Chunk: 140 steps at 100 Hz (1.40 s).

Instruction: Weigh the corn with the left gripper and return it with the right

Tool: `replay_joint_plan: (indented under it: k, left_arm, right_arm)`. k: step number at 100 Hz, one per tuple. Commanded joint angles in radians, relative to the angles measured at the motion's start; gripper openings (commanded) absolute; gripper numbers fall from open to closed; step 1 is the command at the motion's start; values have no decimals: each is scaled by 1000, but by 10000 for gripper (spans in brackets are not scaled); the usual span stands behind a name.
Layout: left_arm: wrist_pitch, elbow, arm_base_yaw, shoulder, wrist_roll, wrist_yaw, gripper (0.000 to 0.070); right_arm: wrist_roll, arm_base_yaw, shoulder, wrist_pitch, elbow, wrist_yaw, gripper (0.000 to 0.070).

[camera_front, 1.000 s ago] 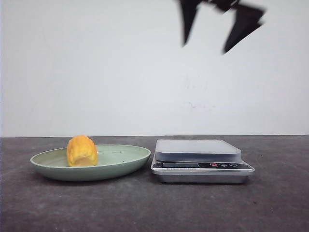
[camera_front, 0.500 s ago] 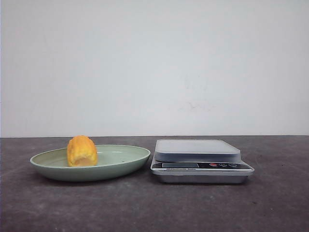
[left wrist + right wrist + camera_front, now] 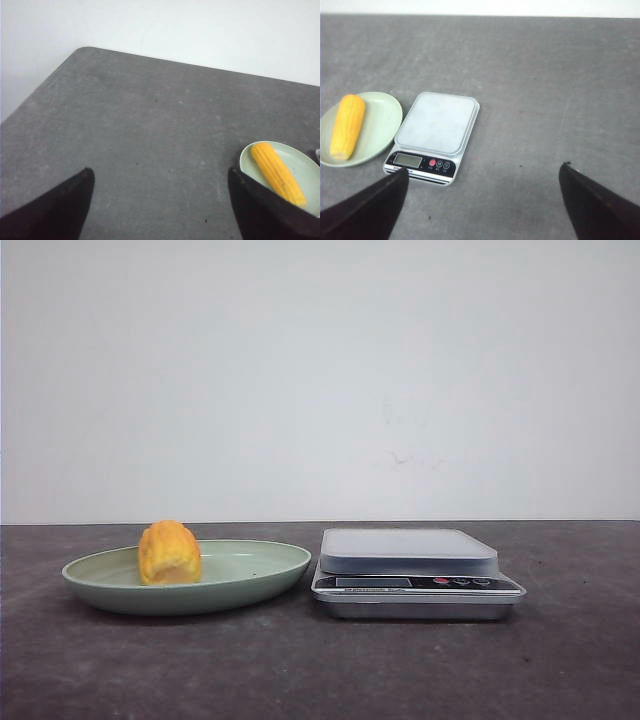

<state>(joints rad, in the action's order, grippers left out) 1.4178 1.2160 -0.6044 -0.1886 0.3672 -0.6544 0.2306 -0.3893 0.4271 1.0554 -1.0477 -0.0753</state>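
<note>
- Plain white wall is seen behind a dark grey worktop (image 3: 560, 670), on which a plate and a scale are set side by side, near but apart.
- The corn (image 3: 169, 553) is laid in the green plate (image 3: 262, 575), toward its left side; from the wrist views it is shown as a long cob lying flat.
- The scale (image 3: 436, 135) is left bare, its platform free of the corn.
- The left gripper (image 3: 160, 210) is held high with jaws spread wide, gripping nothing.
- The right gripper (image 3: 482, 207) is likewise held open and empty, above the scale side, drawn back after the return.
- No weighing step is judged underway.
</note>
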Motion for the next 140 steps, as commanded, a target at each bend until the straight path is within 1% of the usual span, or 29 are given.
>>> replay_joint_plan:
  k: [1, 5, 8, 12, 16, 19, 24, 27, 29, 32, 35, 36, 38, 39, 49, 58, 72, 140]
  left_arm:
    - [24, 4, -6, -3, -14, 1, 512]
    - [21, -2, -6, -3, -11, 1, 512]
    - [14, -9, -6, -3, -9, 1, 510]
    - [3, -19, -7, -3, -8, 1, 505]
    - [-6, -27, -7, -3, -8, 4, 479]
    - [-13, -33, -8, -3, -9, 8, 435]
    - [-31, -45, -10, -3, -11, 18, 350]
    - [-46, -52, -11, -3, -12, 25, 300]
    - [-55, -56, -12, -3, -12, 28, 263]
    - [-64, -61, -12, -3, -13, 30, 195]
    - [-73, -66, -12, -3, -15, 30, 108]
    - [-77, -68, -12, -3, -16, 30, 77]
    - [-84, -72, -12, -3, -18, 30, 8]
    - [-88, -74, -12, -3, -19, 30, 0]
    - [-119, -85, -12, -3, -19, 40, 7]
    - [-137, -89, -12, -3, -13, 64, 6]
    - [-131, -89, -12, -3, -11, 64, 7]
    - [-130, -87, -12, -3, -11, 63, 7]
  right_arm:
    - [15, -5, -60, -6, 1, -3, 589]
    - [4, -5, -97, -5, 3, -5, 588]
    - [-10, -5, -121, -8, 3, -10, 569]
    - [-26, -3, -151, -14, 3, -13, 503]
    - [-34, -2, -172, -16, 3, -13, 422]
    - [-35, -1, -185, -15, 3, -13, 375]
    - [-37, -1, -198, -12, 3, -14, 321]
    - [-37, -1, -202, -11, 3, -13, 276]
    - [-37, -1, -203, -10, 3, -14, 230]
    - [-37, -1, -203, -10, 3, -14, 133]
    - [-37, -1, -203, -9, 3, -14, 15]
    - [-37, -1, -203, -10, 3, -13, 0]
    - [-37, -1, -203, -11, 3, -14, 0]
    - [-36, -1, -203, -11, 3, -14, 6]
    - [-27, 1, -202, -22, 3, -14, 6]
    - [-26, 1, -202, -30, 3, -12, 6]
    - [-21, 1, -202, -26, 3, 0, 6]
    - [-22, 1, -202, -32, 1, -4, 6]
